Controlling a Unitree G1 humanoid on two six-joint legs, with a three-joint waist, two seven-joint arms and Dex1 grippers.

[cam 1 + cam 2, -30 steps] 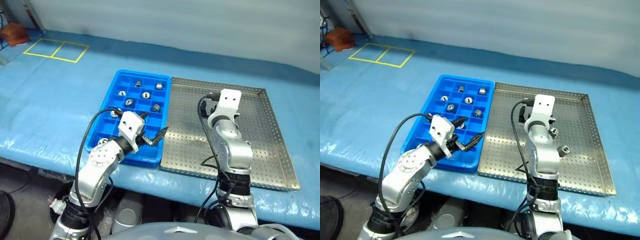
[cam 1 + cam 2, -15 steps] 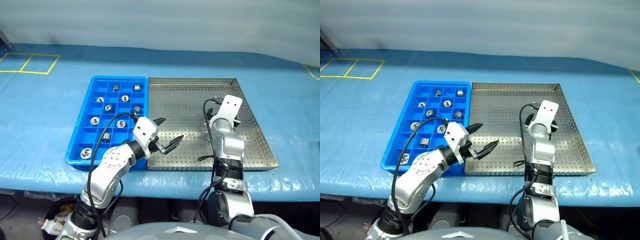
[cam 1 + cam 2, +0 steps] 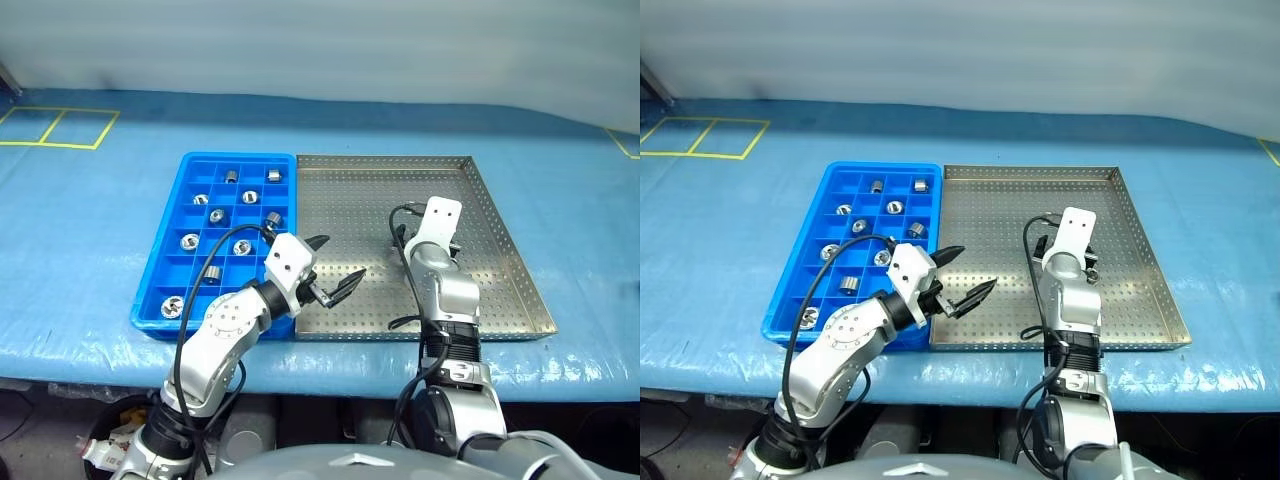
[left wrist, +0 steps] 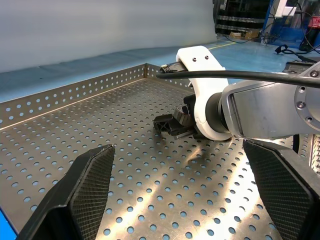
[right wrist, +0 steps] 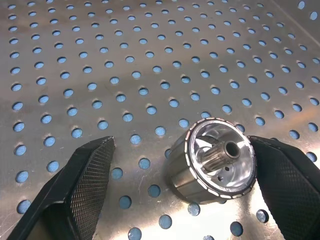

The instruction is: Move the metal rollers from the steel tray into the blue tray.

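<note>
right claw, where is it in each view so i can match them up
Left eye view: right claw over the steel tray, right of its middle.
Right eye view: right claw, same spot.
Left wrist view: right claw beyond the left claw, low over the tray.
Right wrist view: right claw open around a roller.
Shared landmark: the tray's holed floor.

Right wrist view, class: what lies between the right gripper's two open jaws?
One metal roller lies on the steel tray, close beside one finger; bare perforated floor separates it from the other.
</note>
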